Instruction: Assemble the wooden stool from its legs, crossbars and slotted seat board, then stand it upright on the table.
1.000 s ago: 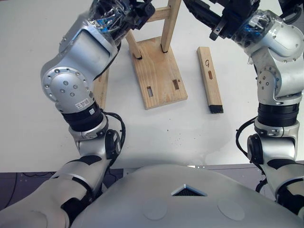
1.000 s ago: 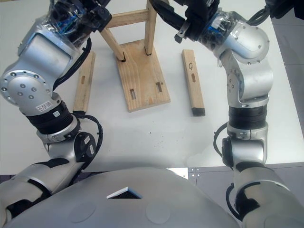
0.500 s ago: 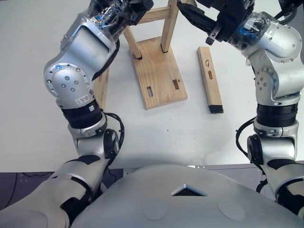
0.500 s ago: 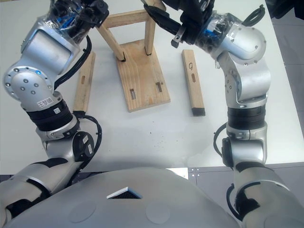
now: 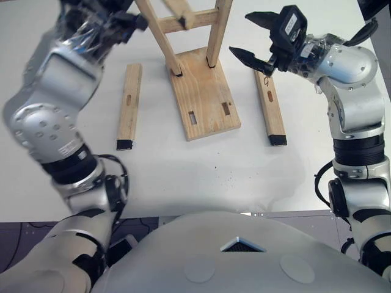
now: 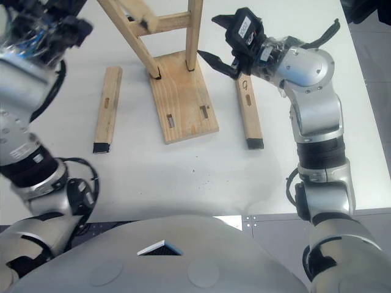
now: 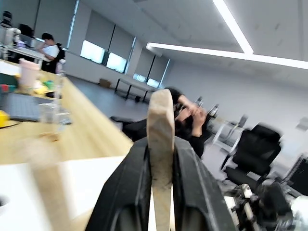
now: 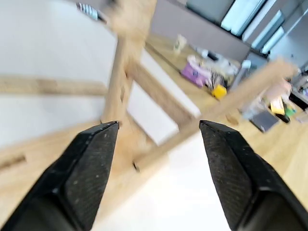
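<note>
The slotted seat board [image 5: 204, 101] lies flat on the white table. Two legs [image 5: 162, 36] [image 5: 217, 33] stand in its far slots, joined by a crossbar [image 5: 201, 18]; the end of the bar held in my left gripper shows beside the left one. My left gripper [image 5: 134, 19] is high at the far left, apart from that leg. In the left wrist view, the gripper [image 7: 162, 144] is shut on a pale wooden bar [image 7: 161, 110]. My right gripper [image 5: 244, 35] hangs open and empty just right of the right standing leg; in the right wrist view, its fingers [image 8: 91, 173] frame the legs.
One loose slotted leg [image 5: 128, 104] lies left of the seat board and another [image 5: 270, 110] lies right of it, under my right gripper. The table [image 5: 201, 177] is bare in front of the board.
My left arm has swung left, away from the crossbar and left standing leg, uncovering the loose leg on the table. My right gripper has dropped lower.
</note>
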